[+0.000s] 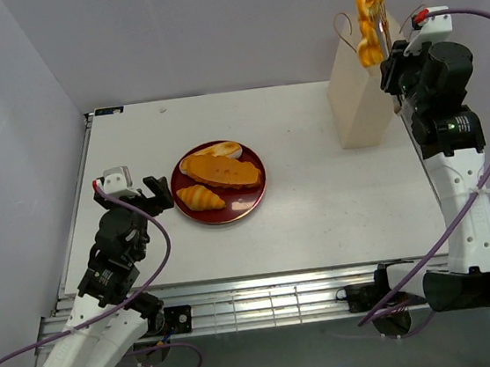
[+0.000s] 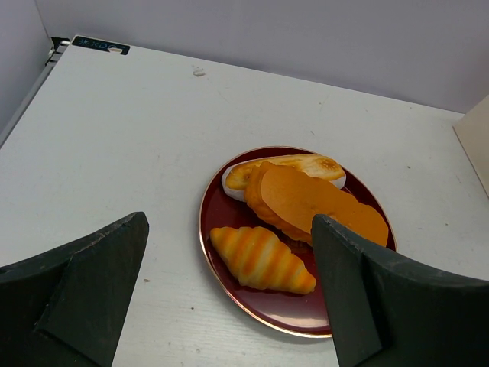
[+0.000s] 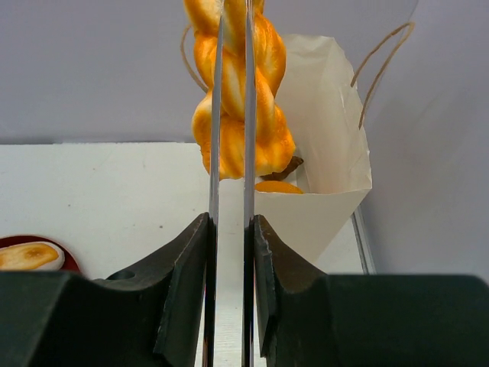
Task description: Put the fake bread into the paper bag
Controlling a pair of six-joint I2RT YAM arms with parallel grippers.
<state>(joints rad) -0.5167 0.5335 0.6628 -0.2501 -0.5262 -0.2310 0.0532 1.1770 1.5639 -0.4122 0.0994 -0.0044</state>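
The right fingers (image 3: 187, 283), clamped on metal tongs (image 3: 216, 115), hold a twisted bread (image 3: 271, 141) just above the paper bag (image 3: 328, 115), which has other pieces inside. The glossy twist could slip from the thin blades, or snag the rim and tip the bag. Well left of the bag, the left fingers (image 2: 92, 275) gape empty beside a plate (image 1: 259, 168) of bread (image 2: 260, 258) on the white desk (image 1: 335, 200), ringed by pale walls (image 1: 210, 28).

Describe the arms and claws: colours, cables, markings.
Left arm and right arm match: white lower links, black motor joints, and a purple cable looping from base to wrist. Left claw and right claw have black wedge-shaped fingers below a white wrist block with a small red tab. The right arm shows a green light. No sleeves or lettering visible.
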